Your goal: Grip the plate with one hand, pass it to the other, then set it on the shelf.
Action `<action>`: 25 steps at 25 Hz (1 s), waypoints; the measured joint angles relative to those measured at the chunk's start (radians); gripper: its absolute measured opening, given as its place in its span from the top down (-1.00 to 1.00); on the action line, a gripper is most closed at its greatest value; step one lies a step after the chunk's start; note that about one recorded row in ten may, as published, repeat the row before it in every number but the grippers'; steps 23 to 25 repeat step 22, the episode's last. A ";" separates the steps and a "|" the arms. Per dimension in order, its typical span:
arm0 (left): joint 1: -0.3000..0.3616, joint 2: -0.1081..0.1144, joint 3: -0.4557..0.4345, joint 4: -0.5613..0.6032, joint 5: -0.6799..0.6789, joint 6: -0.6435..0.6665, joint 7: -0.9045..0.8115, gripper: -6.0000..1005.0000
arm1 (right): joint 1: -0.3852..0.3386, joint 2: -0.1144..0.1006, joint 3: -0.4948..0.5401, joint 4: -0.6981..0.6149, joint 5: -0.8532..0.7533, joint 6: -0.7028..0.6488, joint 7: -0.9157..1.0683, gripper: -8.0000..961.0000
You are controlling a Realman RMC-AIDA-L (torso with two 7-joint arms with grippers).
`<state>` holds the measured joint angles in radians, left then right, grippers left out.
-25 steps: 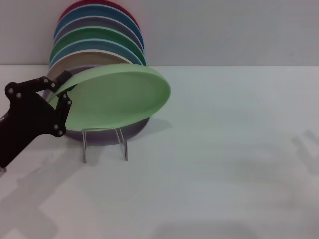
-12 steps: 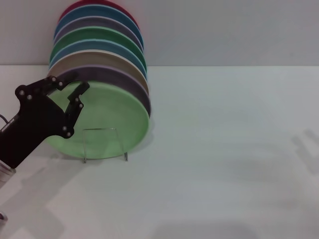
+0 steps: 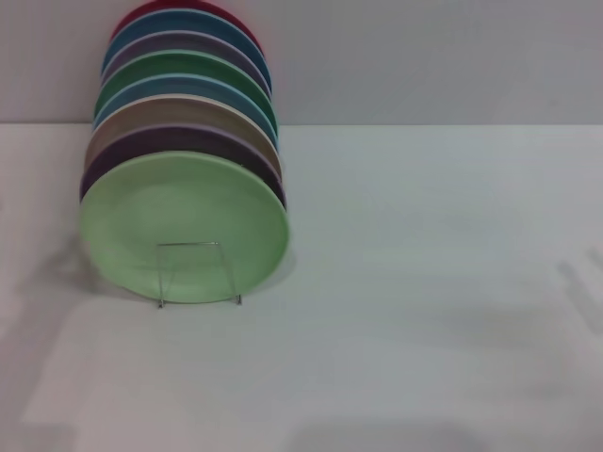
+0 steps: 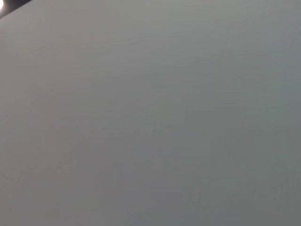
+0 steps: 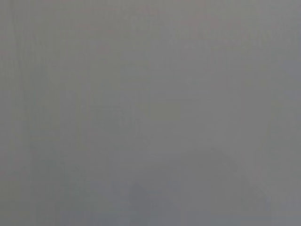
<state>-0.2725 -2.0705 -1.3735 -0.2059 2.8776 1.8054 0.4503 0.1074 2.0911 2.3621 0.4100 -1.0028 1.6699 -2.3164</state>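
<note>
The pale mint-green plate (image 3: 184, 226) stands on edge at the front of the silver wire rack (image 3: 198, 273), leaning back against a row of other plates. The rack's thin front frame shows before the plate's lower part. Neither gripper is in the head view. Both wrist views show only a plain grey surface, with no fingers and no plate.
Behind the mint plate stand several more plates in the rack: a lilac one (image 3: 188, 141), a beige one (image 3: 179, 108), a darker green one (image 3: 184, 66), blue ones and a red one (image 3: 179, 9) at the back. The white table (image 3: 424, 282) stretches right of the rack.
The left gripper set the mint plate upright in the rack, let go, and drew back out of the head view to the left. The plate now leans against the stack.
</note>
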 joint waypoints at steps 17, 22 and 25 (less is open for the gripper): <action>0.023 -0.006 -0.267 0.114 0.010 -0.328 -0.504 0.09 | 0.107 0.001 -0.026 -0.315 0.429 -0.114 -0.400 -0.55; 0.020 -0.008 -0.193 0.110 0.010 -0.336 -0.434 -0.27 | 0.106 0.001 -0.027 -0.315 0.424 -0.112 -0.401 -0.73; 0.020 -0.008 -0.193 0.110 0.010 -0.336 -0.434 -0.27 | 0.106 0.001 -0.027 -0.315 0.424 -0.112 -0.401 -0.73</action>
